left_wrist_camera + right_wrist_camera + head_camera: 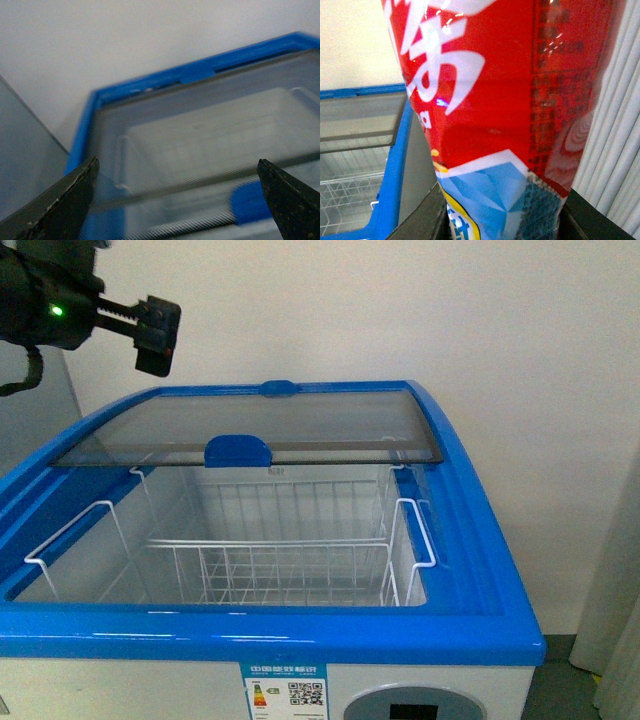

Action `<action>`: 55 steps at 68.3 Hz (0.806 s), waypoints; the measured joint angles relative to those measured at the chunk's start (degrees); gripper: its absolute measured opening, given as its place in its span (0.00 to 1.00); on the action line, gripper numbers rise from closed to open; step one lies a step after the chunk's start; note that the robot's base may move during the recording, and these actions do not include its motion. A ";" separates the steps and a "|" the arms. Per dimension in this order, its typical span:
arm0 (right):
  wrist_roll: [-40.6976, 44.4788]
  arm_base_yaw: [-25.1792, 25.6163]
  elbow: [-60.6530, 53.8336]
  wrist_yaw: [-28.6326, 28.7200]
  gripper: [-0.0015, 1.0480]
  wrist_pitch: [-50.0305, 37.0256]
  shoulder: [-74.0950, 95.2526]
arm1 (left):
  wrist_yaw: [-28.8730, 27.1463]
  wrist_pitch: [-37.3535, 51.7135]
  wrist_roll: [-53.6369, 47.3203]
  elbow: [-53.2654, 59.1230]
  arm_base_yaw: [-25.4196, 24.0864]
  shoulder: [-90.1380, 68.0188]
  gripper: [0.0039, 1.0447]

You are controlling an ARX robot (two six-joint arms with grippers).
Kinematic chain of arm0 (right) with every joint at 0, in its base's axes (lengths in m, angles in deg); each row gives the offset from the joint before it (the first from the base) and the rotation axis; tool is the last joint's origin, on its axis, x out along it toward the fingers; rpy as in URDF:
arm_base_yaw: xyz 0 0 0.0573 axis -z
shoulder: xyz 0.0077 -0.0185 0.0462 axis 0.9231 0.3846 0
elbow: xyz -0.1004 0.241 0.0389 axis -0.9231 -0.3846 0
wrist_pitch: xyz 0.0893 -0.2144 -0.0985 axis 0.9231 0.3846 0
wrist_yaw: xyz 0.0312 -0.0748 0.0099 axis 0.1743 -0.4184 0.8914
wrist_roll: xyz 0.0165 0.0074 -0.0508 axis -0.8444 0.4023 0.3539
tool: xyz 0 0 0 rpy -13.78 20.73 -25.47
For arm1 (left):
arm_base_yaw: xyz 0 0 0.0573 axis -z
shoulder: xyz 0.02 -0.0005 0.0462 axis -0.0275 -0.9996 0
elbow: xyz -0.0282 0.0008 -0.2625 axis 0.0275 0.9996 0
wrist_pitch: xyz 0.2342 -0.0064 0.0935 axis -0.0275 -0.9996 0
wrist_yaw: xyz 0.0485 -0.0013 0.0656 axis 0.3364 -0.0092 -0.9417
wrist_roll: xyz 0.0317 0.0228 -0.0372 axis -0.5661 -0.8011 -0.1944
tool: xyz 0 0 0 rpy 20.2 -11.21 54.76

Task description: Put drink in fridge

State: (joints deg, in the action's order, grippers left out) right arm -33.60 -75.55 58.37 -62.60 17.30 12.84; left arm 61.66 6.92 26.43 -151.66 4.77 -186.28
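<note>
Currently: the fridge (480, 540) is open at its near half. The glass lid (300, 425) sits over the far half, with its blue handle (238, 451) at the near edge of the pane. White wire baskets (290, 565) hang inside below the blue rim; nothing is visible in them. A sticker with a QR code (297, 692) is on the white front panel.

Left arm: in the front view the left tool (157, 345) hangs in the air above the far left corner of the fridge, clear of the rim and lid. In the left wrist view its two dark fingers (65, 200) stand wide apart with nothing between them. The glass lid and blue rim lie beyond them, somewhat blurred.

Right arm: not visible in the front view. In the right wrist view the drink (495, 100) fills most of the picture, showing a red label with white characters and a blue and yellow patch lower down. The cap and the liquid are out of frame. The right tool (502, 222) holds it, one dark finger (420, 222) pressed against each side of the bottle.

Position of the drink: outside the fridge, off its side, with the blue rim and a wire basket seen past the bottle. A ribbed white curtain (615, 125) lies on the bottle's other side.
</note>
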 joint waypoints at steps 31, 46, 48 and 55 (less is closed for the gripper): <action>0.00 0.00 0.00 -0.02 0.37 0.00 0.00 | -6.45 4.90 13.75 54.10 -6.27 56.17 0.62; 2.54 15.50 11.96 33.66 0.37 30.71 8.11 | -6.80 1.20 11.23 65.64 -6.27 72.04 0.30; 5.33 18.23 12.57 38.58 0.37 34.01 9.03 | -6.80 1.18 11.10 66.14 -6.27 72.76 0.25; 20.06 21.81 14.27 43.78 0.37 34.34 15.34 | -6.95 0.66 10.88 68.32 -6.27 75.78 0.03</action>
State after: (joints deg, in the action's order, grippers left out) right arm -13.53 -53.73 72.64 -18.83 51.64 28.18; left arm 54.71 7.57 37.31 -83.33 -1.50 -110.50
